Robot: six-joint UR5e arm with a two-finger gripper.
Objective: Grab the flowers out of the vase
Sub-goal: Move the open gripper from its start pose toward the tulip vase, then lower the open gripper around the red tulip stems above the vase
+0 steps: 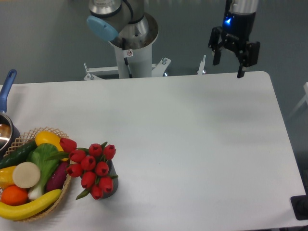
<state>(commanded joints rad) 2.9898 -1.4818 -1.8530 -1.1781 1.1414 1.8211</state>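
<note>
A white, smooth rectangular table [192, 134] with rounded corners carries three things near its front left: a small dark grey vase [111, 184], just beside it a round woven wicker basket [29, 139], and a blue-handled metal pot [5, 127] at the left edge.

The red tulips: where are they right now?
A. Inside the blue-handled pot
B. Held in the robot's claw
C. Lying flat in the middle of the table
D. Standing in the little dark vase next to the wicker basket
D: the flowers stand in the vase beside the wicker basket, while the gripper hangs open and empty over the far edge of the table.
</note>
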